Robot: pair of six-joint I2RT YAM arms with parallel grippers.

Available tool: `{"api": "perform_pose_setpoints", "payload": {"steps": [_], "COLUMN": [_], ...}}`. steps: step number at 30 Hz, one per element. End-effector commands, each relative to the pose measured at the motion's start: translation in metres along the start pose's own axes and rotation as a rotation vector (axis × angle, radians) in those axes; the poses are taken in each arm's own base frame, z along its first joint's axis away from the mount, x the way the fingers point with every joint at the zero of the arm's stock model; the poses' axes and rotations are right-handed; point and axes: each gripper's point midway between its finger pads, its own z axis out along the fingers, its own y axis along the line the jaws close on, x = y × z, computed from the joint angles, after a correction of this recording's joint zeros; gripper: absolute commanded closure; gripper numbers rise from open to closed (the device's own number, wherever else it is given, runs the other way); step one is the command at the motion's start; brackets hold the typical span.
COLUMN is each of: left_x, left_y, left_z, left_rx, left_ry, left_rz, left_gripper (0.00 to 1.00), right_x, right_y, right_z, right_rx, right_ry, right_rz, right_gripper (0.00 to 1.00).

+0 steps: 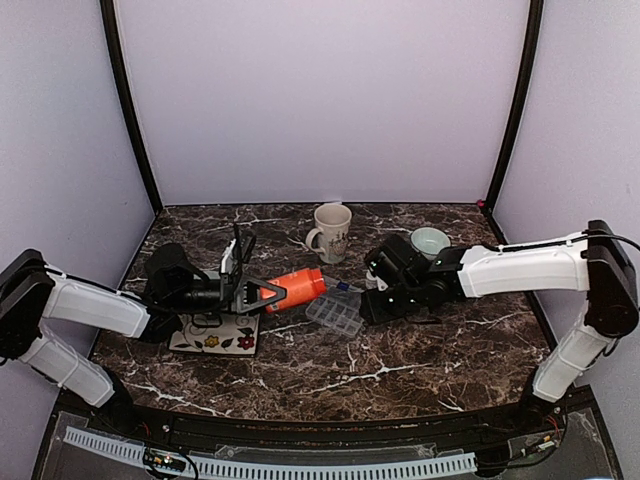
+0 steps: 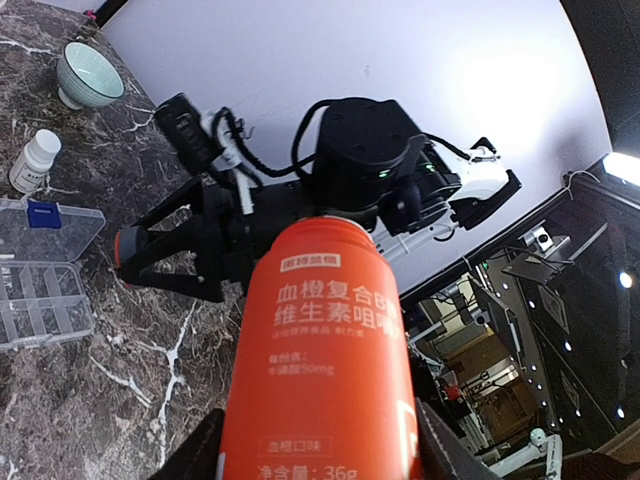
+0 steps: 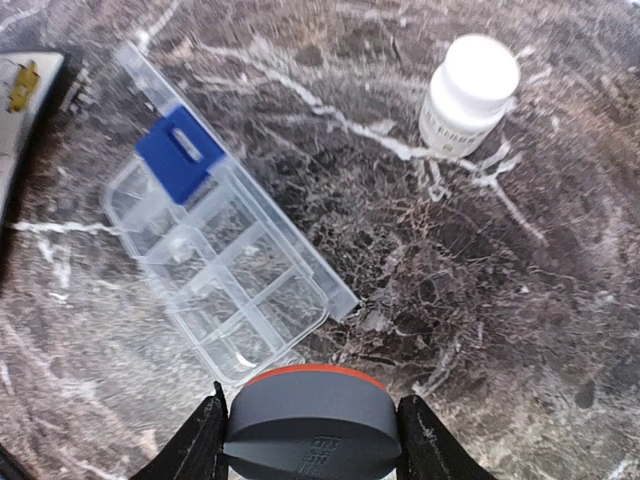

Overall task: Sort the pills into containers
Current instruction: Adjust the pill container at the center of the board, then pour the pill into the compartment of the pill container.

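The clear organiser box (image 1: 335, 313) lies open on the marble table between my two grippers. In the right wrist view its compartments (image 3: 225, 285) and blue latch (image 3: 180, 150) are just ahead of my fingers. I make out no pills for certain, only faint white specks in two compartments. My left gripper (image 1: 274, 292) is shut on an orange bottle (image 1: 298, 287), held on its side with its mouth towards the box; it fills the left wrist view (image 2: 320, 360). My right gripper (image 3: 310, 440) is shut on a grey cap with an orange rim (image 3: 310, 415), just right of the box.
A cream patterned mug (image 1: 332, 231) stands behind the box. A pale green bowl (image 1: 431, 240) is at the back right. A small white capped bottle (image 3: 470, 92) stands beyond the box. A floral tile (image 1: 215, 337) lies under my left gripper.
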Motion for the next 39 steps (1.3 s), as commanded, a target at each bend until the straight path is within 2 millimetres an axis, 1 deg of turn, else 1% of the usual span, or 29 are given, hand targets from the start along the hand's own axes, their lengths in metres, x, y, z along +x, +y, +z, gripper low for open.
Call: {"api": "perform_pose_setpoints", "payload": {"steps": [1,9,14,21,33,39], "left_x": [-0.007,0.003,0.013,0.026,0.041,0.044], "left_y": [-0.006,0.007,0.021,0.034,0.058,0.064], "left_z": [0.006,0.016,0.012,0.009,0.010,0.012], "left_rx": [0.012,-0.054,-0.102,-0.131,-0.177,-0.196], "left_ry": [-0.047,-0.076,-0.099,-0.118,-0.181,-0.201], "left_rz": [0.065,0.047,0.018,-0.011,-0.050,-0.059], "left_gripper": [1.00,1.00,1.00,1.00,1.00,1.00], "right_x": [-0.011,-0.014,-0.012,-0.014,-0.009,-0.010], "right_y": [-0.003,-0.019,-0.032,-0.042,-0.049,-0.051], "right_z": [-0.028,-0.053,-0.056,-0.059,-0.061,-0.062], "right_rx": [-0.002,0.021,0.030,0.033,0.038,0.031], "right_ry": [-0.064,-0.119,-0.130,-0.141,-0.139,-0.146], "right_rz": [0.018,0.055,0.087,0.113,0.122,0.131], "right_gripper": [1.00,1.00,1.00,1.00,1.00,1.00]}}
